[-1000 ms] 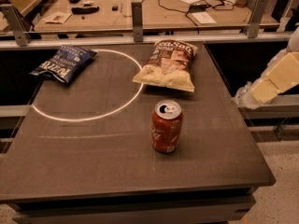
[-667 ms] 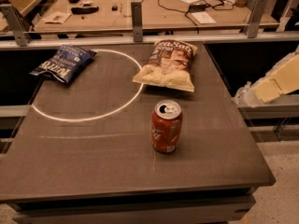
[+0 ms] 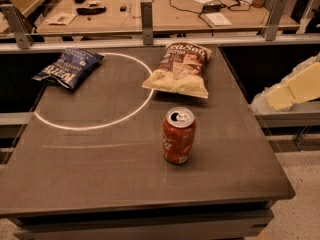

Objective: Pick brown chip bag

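The brown chip bag (image 3: 181, 69) lies flat on the dark table, at the back just right of centre, with its dark brown top away from me and its pale cream lower half toward me. My gripper (image 3: 264, 102) is at the right edge of the view, off the table's right side, level with the bag's near end and well apart from it. The cream arm link (image 3: 295, 86) rises behind it to the right.
A red soda can (image 3: 178, 135) stands upright in front of the brown bag. A dark blue chip bag (image 3: 69, 67) lies at the back left, beside a white circle (image 3: 95, 91) drawn on the table (image 3: 100, 169). A railing and a cluttered desk are behind.
The arm at the right edge has turned slightly. The bags and the can have not moved.
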